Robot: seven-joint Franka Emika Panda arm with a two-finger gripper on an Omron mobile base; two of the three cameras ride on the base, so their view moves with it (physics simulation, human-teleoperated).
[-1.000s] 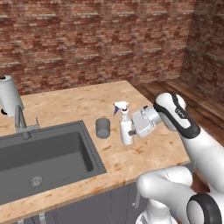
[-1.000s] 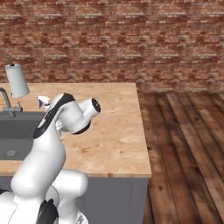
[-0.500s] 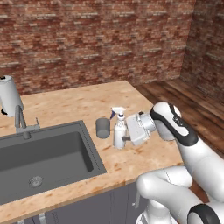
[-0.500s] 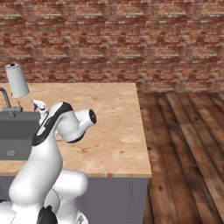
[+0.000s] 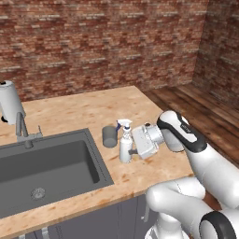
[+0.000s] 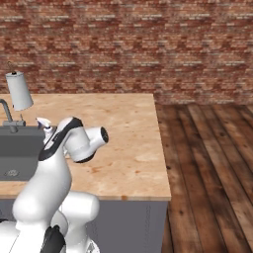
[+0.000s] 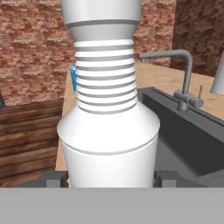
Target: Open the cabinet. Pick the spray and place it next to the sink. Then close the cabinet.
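Slim pale plastic spray bottle with blue nozzle top (image 5: 124,144) stands upright on the light wood-grain counter (image 5: 88,112), just beside the right rim of the dark grey recessed sink (image 5: 46,163). Its long axis is vertical.

White two-finger gripper (image 5: 132,150) comes at it level, from the side away from the sink. In the hand view the bottle (image 7: 108,113) sits dead centre between the two dark finger tips (image 7: 55,179), one on each flank of its lower body, so the jaws are closed on the spray bottle's base. Whether the bottom already bears on the counter cannot be told; it looks at or very near the surface.

Judgement: the placing step is near its end. The next move turns on the bottle standing plumb, so the jaws can part sideways and back off away from the sink without tipping it.

Just beside the bottle, towards the wall, sits a short dark grey cylindrical cup (image 5: 109,136).

Count:
- one spray bottle
- one grey cup
- one sink
- one grey bent-neck faucet (image 5: 22,130)
- one white paper-towel roll (image 5: 10,101)
- one arm, one gripper
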